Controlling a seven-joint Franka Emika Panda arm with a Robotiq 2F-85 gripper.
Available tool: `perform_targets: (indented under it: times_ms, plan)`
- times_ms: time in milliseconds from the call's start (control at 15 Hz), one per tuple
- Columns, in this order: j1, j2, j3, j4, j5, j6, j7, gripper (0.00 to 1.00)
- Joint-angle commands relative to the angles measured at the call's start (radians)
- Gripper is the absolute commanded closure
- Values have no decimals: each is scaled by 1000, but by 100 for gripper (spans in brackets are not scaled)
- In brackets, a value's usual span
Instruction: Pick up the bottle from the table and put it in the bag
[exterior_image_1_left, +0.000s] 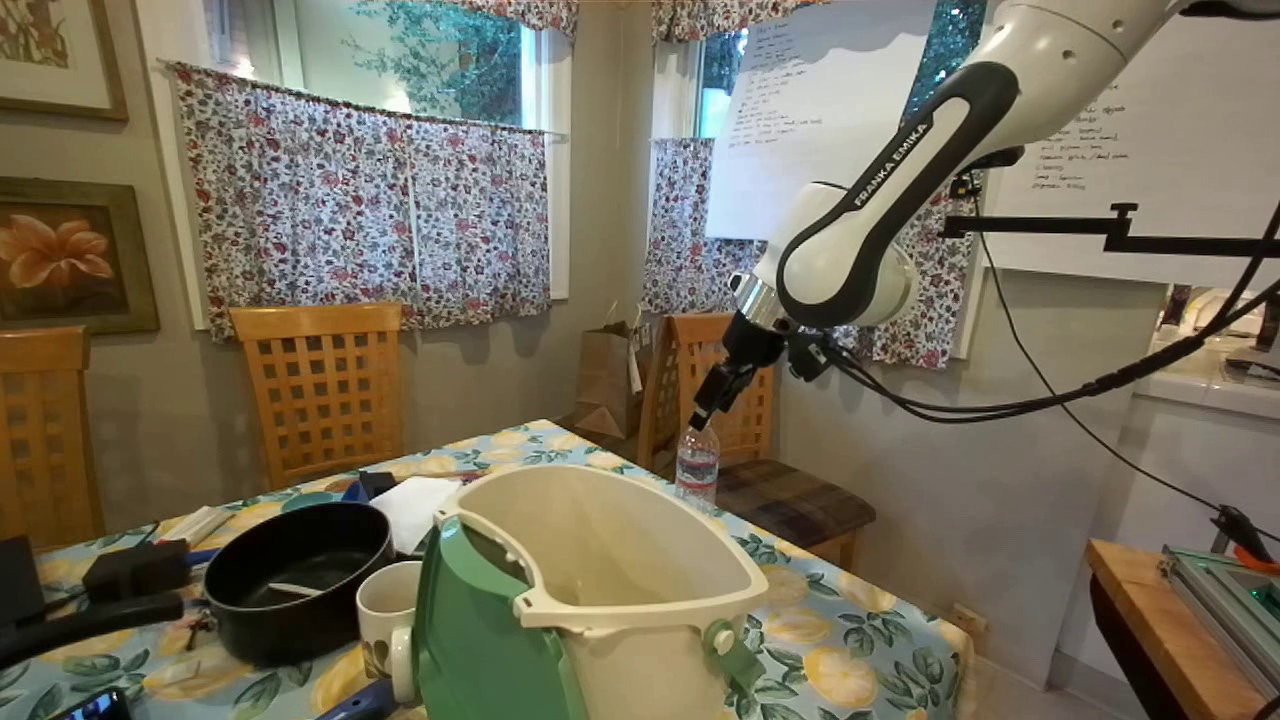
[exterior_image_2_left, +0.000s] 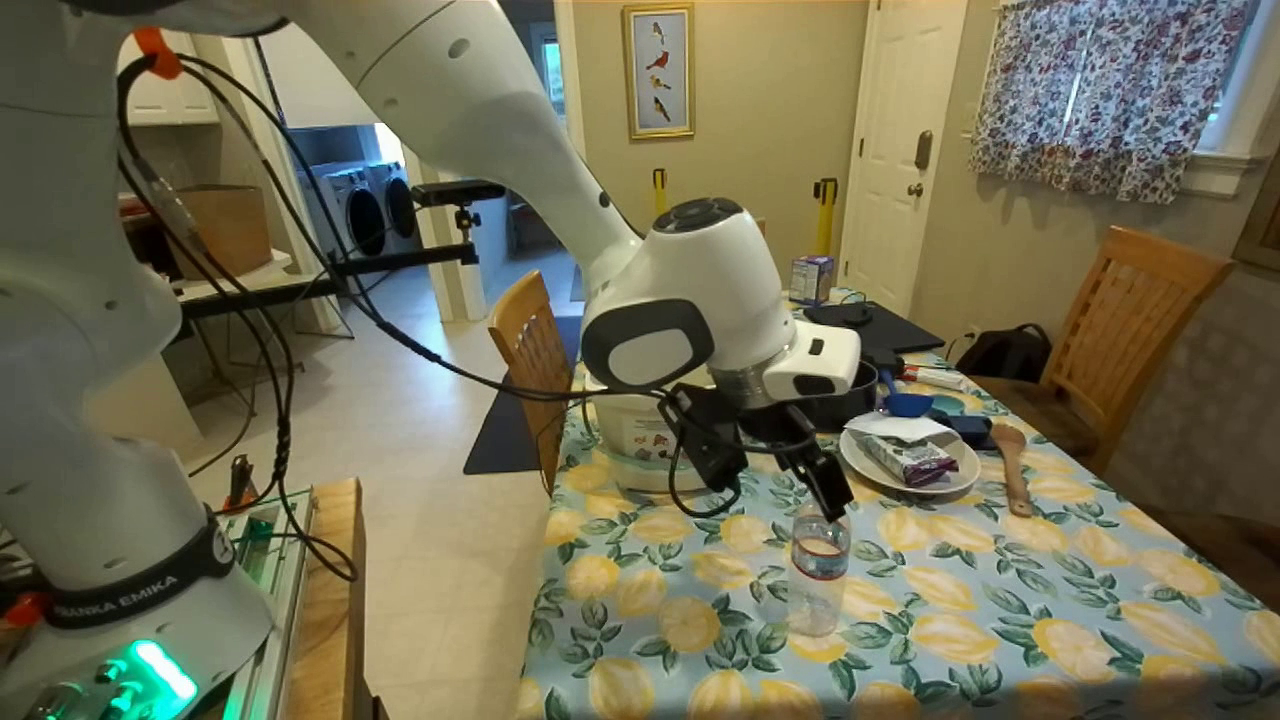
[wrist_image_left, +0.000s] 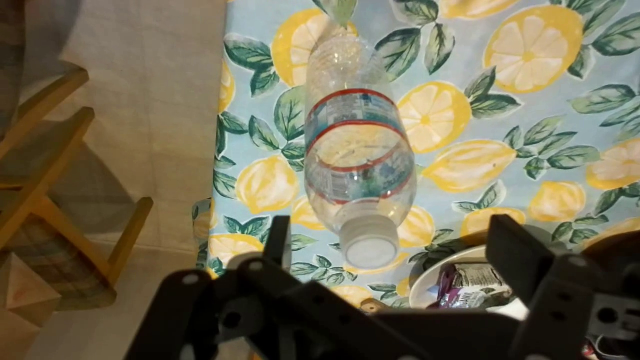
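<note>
Gripper (wrist_image_left: 392, 239), jaws parted, upright bottle (wrist_image_left: 357, 150) just beneath

A black saucepan (exterior_image_1_left: 320, 632) stands beside a pale mug (exterior_image_1_left: 378, 612). In an exterior view, a white plate (exterior_image_2_left: 868, 473) holds a wrapped packet (exterior_image_2_left: 908, 459) toward the right edge of the table (exterior_image_2_left: 705, 575); a purple-and-white box (exterior_image_2_left: 811, 281) stands near the far edge.

Window (exterior_image_1_left: 410, 60) bright — wall (exterior_image_1_left: 480, 390) dimmer | base light (exterior_image_2_left: 165, 670) glaring | wrist view: hand (wrist_image_left: 392, 240) blurry
</note>
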Motion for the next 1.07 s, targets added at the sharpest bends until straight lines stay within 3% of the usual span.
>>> perform_targets:
  times_ms: [0, 67, 133, 267, 733, 1000]
  plan:
    - [-25, 35, 28, 37, -9, 26, -4, 0]
    - [-24, 41, 27, 41, -13, 32, -3, 2]
    - [-24, 46, 26, 44, -17, 38, -2, 26]
    - [-15, 58, 11, 49, -30, 41, 4, 29]
    - [-18, 65, 5, 50, -53, 33, 9, 78]
    - [-24, 56, 19, 53, -50, 36, 6, 100]
